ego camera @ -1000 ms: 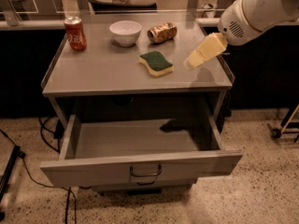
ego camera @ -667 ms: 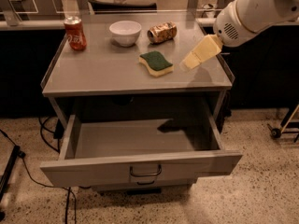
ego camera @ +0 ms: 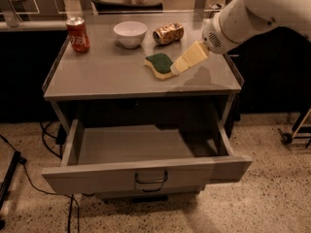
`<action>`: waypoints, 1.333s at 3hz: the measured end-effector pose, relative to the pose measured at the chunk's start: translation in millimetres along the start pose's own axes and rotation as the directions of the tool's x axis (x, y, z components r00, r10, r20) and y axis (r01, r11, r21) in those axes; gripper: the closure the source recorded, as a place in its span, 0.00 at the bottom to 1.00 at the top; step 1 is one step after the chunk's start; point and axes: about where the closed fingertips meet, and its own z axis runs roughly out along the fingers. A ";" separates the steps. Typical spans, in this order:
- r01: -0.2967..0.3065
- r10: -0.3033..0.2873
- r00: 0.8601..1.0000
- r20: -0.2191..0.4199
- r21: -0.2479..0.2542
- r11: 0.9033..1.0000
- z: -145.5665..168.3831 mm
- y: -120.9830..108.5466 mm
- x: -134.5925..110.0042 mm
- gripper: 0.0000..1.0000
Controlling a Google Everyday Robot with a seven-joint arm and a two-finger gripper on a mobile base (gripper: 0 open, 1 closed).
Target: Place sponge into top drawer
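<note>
Green-topped sponge [ego camera: 159,63] lies on the table [ego camera: 107,69], just left of the gripper [ego camera: 177,69]; whether the gripper is spread or closed cannot be told. Drawer [ego camera: 97,176] stands open below it.

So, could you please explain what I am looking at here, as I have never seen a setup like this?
There is a single picture, taken by one camera looking down at a grey table from the front. The big white shape at upper right is the robot's arm. Its pale gripper hovers above the table by the right edge of the sponge, which lies flat on the table and has not been lifted. Also on the table are a red soda can standing upright, a white bowl and a gold can lying on its side. Below, the top drawer is pulled open, with nothing visible inside.
</note>
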 end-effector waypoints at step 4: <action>-0.183 0.184 0.983 0.017 -0.037 0.982 110.7 -0.4 -11.4 0.00</action>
